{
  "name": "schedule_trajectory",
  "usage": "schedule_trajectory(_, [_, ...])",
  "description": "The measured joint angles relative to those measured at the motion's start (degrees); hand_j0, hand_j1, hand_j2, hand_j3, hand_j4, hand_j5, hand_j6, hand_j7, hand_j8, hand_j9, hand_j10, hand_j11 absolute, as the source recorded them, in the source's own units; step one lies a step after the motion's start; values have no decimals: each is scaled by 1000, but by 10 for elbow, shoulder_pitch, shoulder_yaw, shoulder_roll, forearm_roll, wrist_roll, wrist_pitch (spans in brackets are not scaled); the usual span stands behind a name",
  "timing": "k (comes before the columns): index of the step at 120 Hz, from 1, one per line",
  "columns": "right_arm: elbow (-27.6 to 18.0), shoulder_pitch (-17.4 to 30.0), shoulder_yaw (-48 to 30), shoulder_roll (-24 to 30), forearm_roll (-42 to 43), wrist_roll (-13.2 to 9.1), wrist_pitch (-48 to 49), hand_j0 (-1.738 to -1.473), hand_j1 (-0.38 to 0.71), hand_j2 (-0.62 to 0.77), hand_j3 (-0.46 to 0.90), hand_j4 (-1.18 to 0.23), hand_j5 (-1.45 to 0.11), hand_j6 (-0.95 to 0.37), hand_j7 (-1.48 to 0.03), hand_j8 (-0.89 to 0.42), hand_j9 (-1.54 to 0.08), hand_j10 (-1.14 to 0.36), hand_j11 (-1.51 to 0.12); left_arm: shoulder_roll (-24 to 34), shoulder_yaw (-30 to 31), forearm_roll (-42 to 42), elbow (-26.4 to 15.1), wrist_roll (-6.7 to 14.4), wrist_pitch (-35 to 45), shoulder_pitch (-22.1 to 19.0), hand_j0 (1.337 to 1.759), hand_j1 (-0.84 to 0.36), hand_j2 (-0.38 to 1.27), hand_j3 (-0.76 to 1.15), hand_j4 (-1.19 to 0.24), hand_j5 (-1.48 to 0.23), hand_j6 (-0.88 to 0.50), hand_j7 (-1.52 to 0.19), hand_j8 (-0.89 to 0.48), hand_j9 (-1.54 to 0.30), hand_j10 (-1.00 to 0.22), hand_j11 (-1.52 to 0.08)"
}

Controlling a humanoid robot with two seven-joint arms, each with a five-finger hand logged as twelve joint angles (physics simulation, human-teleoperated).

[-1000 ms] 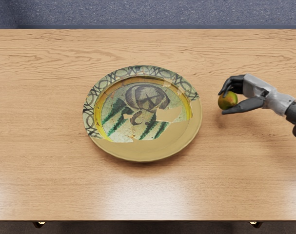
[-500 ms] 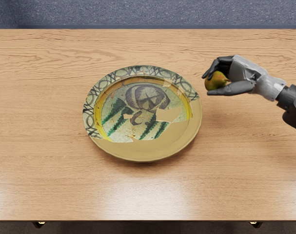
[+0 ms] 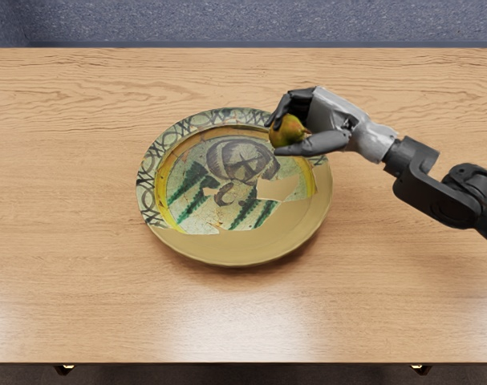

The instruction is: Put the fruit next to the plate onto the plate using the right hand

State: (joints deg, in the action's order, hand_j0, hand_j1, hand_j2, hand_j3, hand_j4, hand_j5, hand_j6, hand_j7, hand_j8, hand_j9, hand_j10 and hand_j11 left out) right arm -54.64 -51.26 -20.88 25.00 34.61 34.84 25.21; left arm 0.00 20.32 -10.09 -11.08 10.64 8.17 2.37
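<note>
Right hand (image 3: 307, 120) pinches a yellow-green pear (image 3: 287, 131) between thumb and fingers, above the patterned plate's (image 3: 227, 241) upper-right rim.

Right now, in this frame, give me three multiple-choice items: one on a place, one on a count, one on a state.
1. Where is the fruit relative to the plate?
A. over its near left rim
B. over its far right rim
C. far off to its left

2. How many plates are on the table?
A. one
B. two
C. three

3. What is the right hand doing?
A. lying flat on the table
B. open and empty
C. gripping the fruit

Answers:
B, the fruit overlaps the far right rim.
A, only one plate shows.
C, the fingers are closed around the fruit.
</note>
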Motion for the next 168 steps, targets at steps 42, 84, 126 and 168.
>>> schedule_trajectory(42, [23,2,9,-74,1,-67,-27,-1635,166,-40,-3,-776,-907,-745,-964,-470,-907,-580,-921,0,0,0,0,0,0,0,1658,349,0,0,0,0,0,0,0,0,0,0])
schedule_trajectory(84, [38,6,17,-101,-5,-93,-31,-1635,173,-16,-2,-765,-890,-752,-949,-479,-894,-588,-935,0,0,0,0,0,0,0,1658,349,0,0,0,0,0,0,0,0,0,0])
schedule_trajectory(126, [42,16,19,-107,-2,-95,-30,-1647,108,-83,0,-556,-672,-733,-698,-492,-671,-581,-678,0,0,0,0,0,0,0,1658,349,0,0,0,0,0,0,0,0,0,0])
schedule_trajectory(168, [39,12,18,-114,-29,-137,-30,-1656,-48,-57,0,-291,-354,-319,-365,-282,-351,-298,-351,0,0,0,0,0,0,0,1658,349,0,0,0,0,0,0,0,0,0,0])
